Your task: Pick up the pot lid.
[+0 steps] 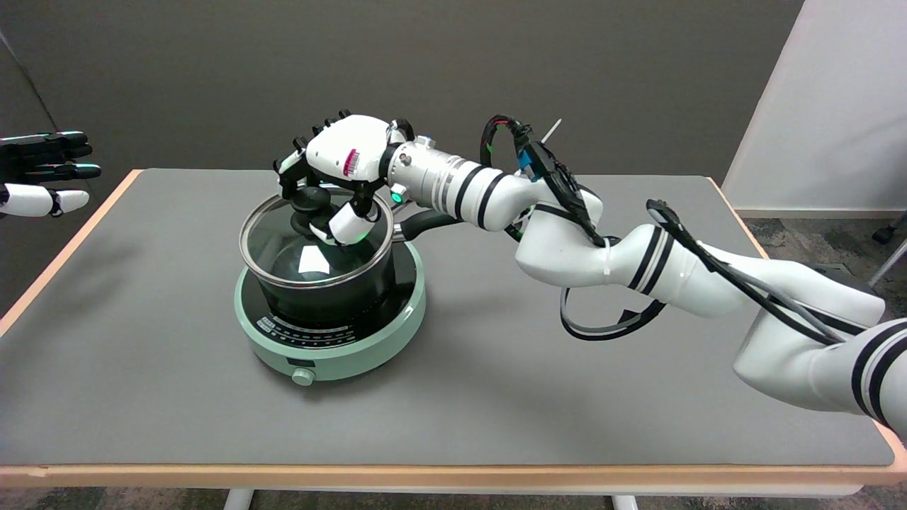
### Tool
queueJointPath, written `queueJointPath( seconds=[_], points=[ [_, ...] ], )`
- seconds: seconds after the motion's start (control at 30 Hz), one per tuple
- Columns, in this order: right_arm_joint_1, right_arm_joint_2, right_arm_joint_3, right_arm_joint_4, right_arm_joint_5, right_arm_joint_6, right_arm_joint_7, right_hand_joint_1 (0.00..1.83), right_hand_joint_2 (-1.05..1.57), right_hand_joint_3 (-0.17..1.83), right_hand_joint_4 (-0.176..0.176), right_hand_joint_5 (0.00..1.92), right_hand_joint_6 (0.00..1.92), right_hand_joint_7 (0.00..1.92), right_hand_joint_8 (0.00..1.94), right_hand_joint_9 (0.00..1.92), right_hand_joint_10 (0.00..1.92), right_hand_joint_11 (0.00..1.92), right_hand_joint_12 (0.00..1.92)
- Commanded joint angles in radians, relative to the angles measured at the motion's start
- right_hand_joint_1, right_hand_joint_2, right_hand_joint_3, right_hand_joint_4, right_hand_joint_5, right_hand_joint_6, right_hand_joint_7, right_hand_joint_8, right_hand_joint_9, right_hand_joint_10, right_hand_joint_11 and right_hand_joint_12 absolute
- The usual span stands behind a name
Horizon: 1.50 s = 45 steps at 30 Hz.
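Head view: the right hand's fingers [297, 164] curl down around the black knob [312, 199] of the glass pot lid [283, 248], grasping it, with the thumb [349, 225] pressed in from the near side. The right hand [340, 159] sits directly above the lid, palm down. The lid sits flat on the black pot [333, 294], whose handle [425, 223] points right, under the wrist. The pot stands on a round mint-green induction cooker [354, 347], left of centre on the grey counter [496, 382]. The white arm [638, 258] reaches in from the lower right, cables looped along it.
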Motion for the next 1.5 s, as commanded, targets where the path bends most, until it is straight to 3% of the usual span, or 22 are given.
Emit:
queueJointPath(
  seconds=[0.03, 0.2, 0.33, 0.43, 0.47, 0.5, 0.57, 0.6, 0.63, 0.83, 1.0, 1.5],
  points=[
    [-0.006, 0.005, -0.002, -0.001, 0.004, 0.002, 0.000, 0.83, 0.67, 0.87, 0.176, 0.69, 0.52, 0.84, 0.34, 0.77, 0.53, 0.50, 0.85],
    [-0.007, 0.006, -0.002, 0.000, 0.004, 0.006, 0.000, 0.83, 0.68, 0.86, 0.176, 0.69, 0.54, 0.85, 0.36, 0.78, 0.56, 0.50, 0.85],
    [-0.011, 0.006, -0.002, -0.005, 0.004, 0.017, 0.000, 0.79, 0.70, 0.93, 0.176, 0.70, 0.66, 0.86, 0.49, 0.79, 0.65, 0.53, 0.86],
    [-0.013, 0.008, -0.002, -0.004, 0.004, 0.020, 0.000, 0.86, 0.73, 0.85, 0.176, 0.71, 0.74, 0.89, 0.53, 0.82, 0.66, 0.54, 0.88],
    [-0.013, 0.009, -0.002, -0.004, 0.004, 0.025, 0.000, 0.85, 0.82, 0.75, 0.176, 0.71, 0.94, 0.88, 0.61, 0.82, 0.73, 0.55, 0.88],
    [-0.013, 0.009, -0.002, -0.006, 0.004, 0.028, 0.000, 0.90, 1.10, 0.30, 0.176, 0.72, 1.39, 0.87, 0.69, 0.82, 0.78, 0.57, 0.90],
    [-0.014, 0.009, 0.000, -0.008, 0.004, 0.032, 0.000, 0.92, 1.10, 0.27, 0.176, 0.76, 1.35, 0.89, 0.69, 0.84, 0.79, 0.57, 0.94],
    [-0.014, 0.011, 0.000, -0.008, 0.004, 0.034, 0.000, 1.19, 1.09, 0.21, -0.050, 0.72, 1.44, 0.98, 0.97, 0.85, 0.84, 0.59, 0.94],
    [-0.014, 0.013, 0.000, -0.008, 0.004, 0.036, 0.000, 1.20, 1.06, 0.24, -0.065, 0.72, 1.43, 1.00, 0.99, 0.88, 0.92, 0.60, 0.99],
    [-0.016, 0.019, 0.000, -0.014, 0.004, 0.055, 0.000, 1.20, 1.00, 0.35, -0.026, 0.77, 1.35, 1.00, 1.07, 0.93, 1.22, 0.64, 1.04],
    [-0.016, 0.023, 0.000, -0.023, 0.004, 0.067, 0.000, 1.20, 1.00, 0.35, -0.034, 0.76, 1.32, 0.99, 1.12, 0.91, 1.39, 0.68, 1.03],
    [0.014, 0.045, 0.001, -0.027, 0.004, 0.077, 0.007, 1.21, 1.01, 0.34, -0.063, 0.75, 1.31, 0.99, 1.15, 0.89, 1.51, 0.70, 1.02]
  ],
)
